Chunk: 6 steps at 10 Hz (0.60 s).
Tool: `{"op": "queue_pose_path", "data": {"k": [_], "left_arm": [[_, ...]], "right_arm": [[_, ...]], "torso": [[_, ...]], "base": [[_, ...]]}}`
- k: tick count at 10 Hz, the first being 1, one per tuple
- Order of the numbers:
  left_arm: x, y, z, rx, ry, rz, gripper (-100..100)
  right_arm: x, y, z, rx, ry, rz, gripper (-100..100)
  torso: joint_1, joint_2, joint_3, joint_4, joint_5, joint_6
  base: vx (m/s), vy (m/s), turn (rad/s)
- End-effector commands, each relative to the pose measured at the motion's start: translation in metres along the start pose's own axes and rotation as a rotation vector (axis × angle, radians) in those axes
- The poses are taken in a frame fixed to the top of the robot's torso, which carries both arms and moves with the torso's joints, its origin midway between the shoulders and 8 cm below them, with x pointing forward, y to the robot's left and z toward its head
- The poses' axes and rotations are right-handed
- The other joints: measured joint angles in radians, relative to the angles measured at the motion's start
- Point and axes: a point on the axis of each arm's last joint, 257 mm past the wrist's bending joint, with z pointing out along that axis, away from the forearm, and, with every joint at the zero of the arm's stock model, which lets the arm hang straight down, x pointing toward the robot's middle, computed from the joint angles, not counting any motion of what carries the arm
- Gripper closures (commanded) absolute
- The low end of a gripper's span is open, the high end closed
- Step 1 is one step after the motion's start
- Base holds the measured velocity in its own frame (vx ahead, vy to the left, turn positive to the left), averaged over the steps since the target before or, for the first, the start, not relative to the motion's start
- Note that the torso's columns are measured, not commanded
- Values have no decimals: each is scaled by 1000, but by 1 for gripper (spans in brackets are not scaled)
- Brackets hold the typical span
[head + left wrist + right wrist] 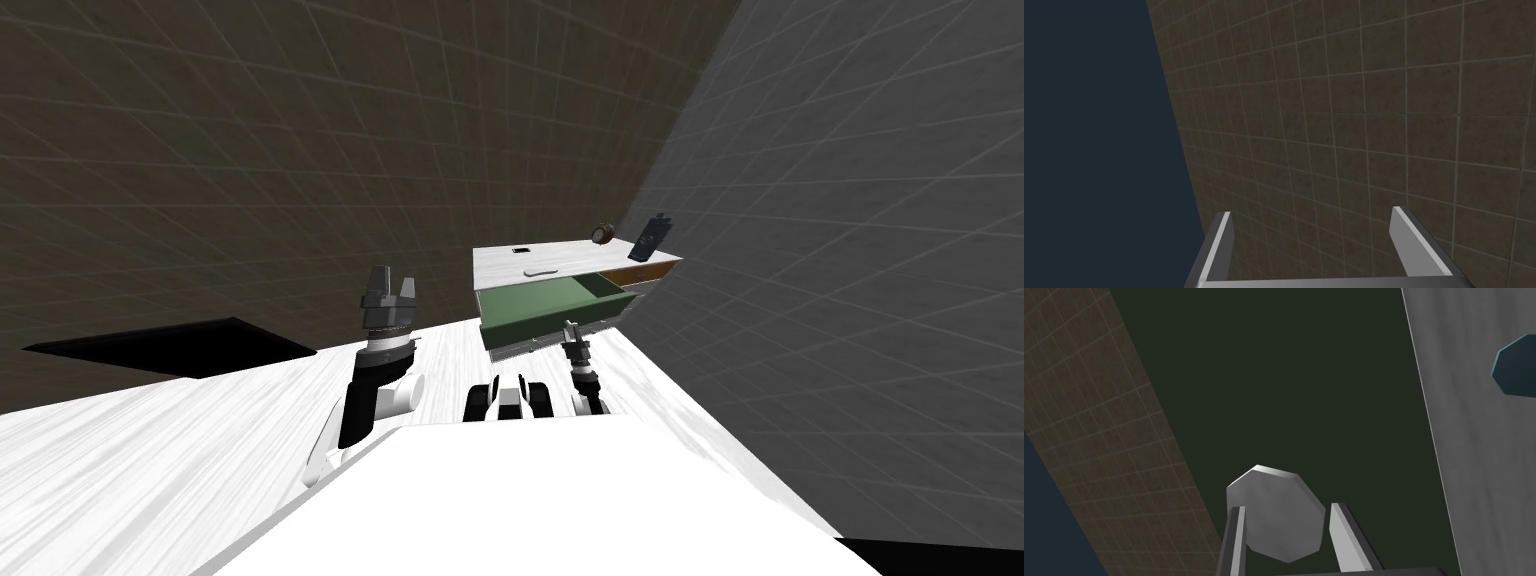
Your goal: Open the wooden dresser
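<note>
One green drawer (545, 305) of the dresser (530, 262) at the grey wall (820, 300) is already pulled well out, its grey knob (1276, 513) just in front of the right hand's parted fingers. The left hand (1311, 211) is spread, empty. Opening is judged nearly done.

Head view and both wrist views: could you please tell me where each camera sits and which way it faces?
Head view: on the head, looking steeply down and forward at the dresser, its green drawer pulled out; left gripper and right gripper show.
Left wrist view: on the left hand, facing a brown tiled wall; its open fingers show.
Right wrist view: on the right hand, facing the drawer's front; its fingers stand apart in front of the grey knob.
Shared: the drawer, in head and right wrist views.
</note>
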Motion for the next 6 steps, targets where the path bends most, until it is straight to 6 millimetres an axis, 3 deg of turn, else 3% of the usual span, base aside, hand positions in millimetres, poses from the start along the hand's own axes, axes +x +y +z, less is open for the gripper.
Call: {"op": "queue_pose_path", "data": {"k": [1, 5, 6], "left_arm": [[0, 0, 0, 0, 0, 0, 0], [0, 0, 0, 0, 0, 0, 0], [0, 0, 0, 0, 0, 0, 0]], "right_arm": [[-3, -11, 5, 25, -21, -4, 100], [-3, -7, 0, 11, -20, 1, 100], [4, -7, 12, -7, -14, 8, -100]], "torso": [[-1, 3, 2, 1, 0, 0], [1, -2, -1, -1, 0, -1], [0, 1, 1, 0, -1, -1]], "base": [[-189, -41, -22], [-138, -28, -23], [-116, 5, -33]]}}
